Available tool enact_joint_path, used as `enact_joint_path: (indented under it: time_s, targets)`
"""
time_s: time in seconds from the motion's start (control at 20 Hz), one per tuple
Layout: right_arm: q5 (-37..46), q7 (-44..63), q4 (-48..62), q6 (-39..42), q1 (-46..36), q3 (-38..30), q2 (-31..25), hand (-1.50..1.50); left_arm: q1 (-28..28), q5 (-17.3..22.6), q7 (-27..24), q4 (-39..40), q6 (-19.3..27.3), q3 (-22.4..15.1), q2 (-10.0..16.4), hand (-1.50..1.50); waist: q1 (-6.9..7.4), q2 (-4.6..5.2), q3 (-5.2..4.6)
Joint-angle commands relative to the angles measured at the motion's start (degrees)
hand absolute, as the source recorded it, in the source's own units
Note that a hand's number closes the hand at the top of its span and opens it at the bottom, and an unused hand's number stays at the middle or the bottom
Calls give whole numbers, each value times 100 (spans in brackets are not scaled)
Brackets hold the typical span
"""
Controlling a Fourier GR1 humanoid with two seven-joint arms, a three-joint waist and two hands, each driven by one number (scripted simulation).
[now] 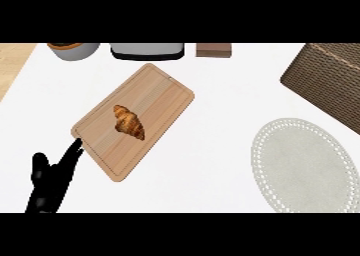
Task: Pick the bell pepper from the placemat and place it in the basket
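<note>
A pale round placemat [305, 165] lies at the lower right of the white counter, and nothing rests on it. No bell pepper shows anywhere in the head view. The woven brown basket [332, 80] stands at the upper right, cut off by the picture's edge, and its inside is out of sight. My left hand [51, 182] rests open at the lower left, fingers straight and pointing up, with a fingertip at the corner of a wooden cutting board. My right hand does not show.
A wooden cutting board [150, 95] lies tilted left of centre with a croissant [129, 121] on it. Along the back edge stand a grey bowl [74, 49], a dark and white appliance [147, 50] and a small brown block [214, 50].
</note>
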Motion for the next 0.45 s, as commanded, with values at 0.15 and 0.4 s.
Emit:
enact_joint_path:
  time_s: [0.15, 0.4]
  targets:
    - [-371, 356, -945, -35, 329, -40, -52, -150, 187, -82, -150, 432, 61, 14, -173, 0, -164, -23, -54]
    - [-646, 802, -2086, 312, 1218, -88, 123, -150, 592, -31, -13, -39, 24, 26, -137, 0, -266, -76, -59]
